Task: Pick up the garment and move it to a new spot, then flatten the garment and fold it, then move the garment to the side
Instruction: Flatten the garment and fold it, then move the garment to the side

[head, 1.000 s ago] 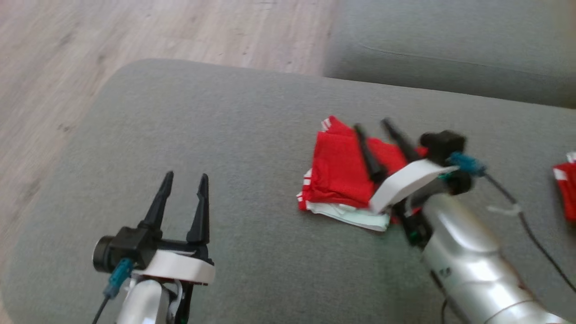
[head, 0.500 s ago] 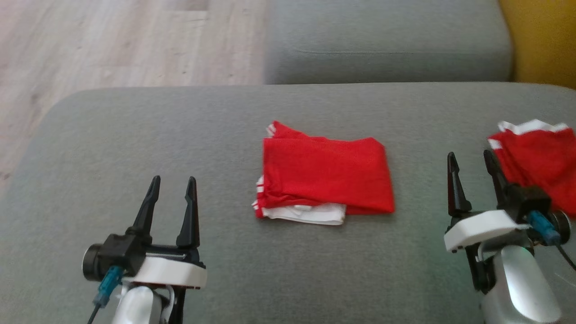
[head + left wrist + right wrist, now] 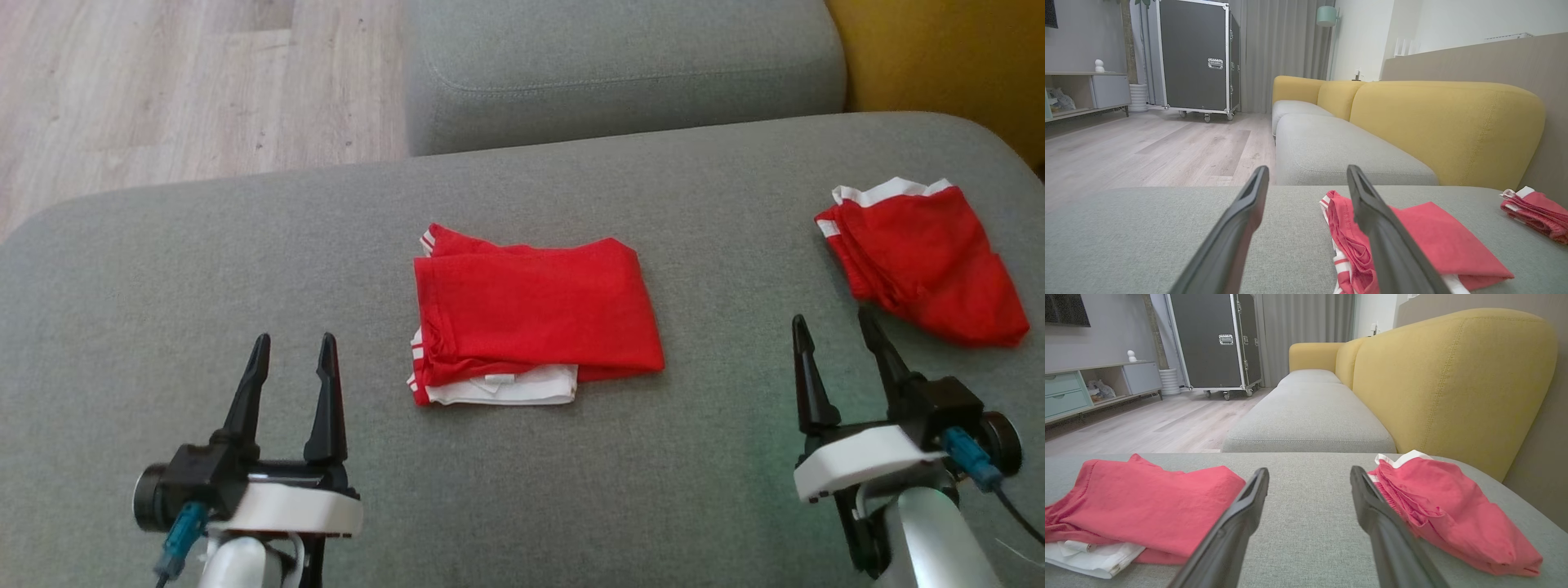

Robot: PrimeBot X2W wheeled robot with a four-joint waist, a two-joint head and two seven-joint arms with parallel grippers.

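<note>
Folded red garment [image 3: 535, 314] lies centre of grey sofa seat [image 3: 204, 269]. Left gripper [image 3: 294, 338] and right gripper [image 3: 831, 317]: fingers spread, empty. Risk: pinching only the top layer would unfold it; second red garment [image 3: 922, 265] nearby invites a mix-up.

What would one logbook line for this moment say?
left gripper: open, empty | right gripper: open, empty | folded red-and-white cloth garment: flat on grey fabric sofa seat, centre | second red cloth garment: rumpled, far right
</note>
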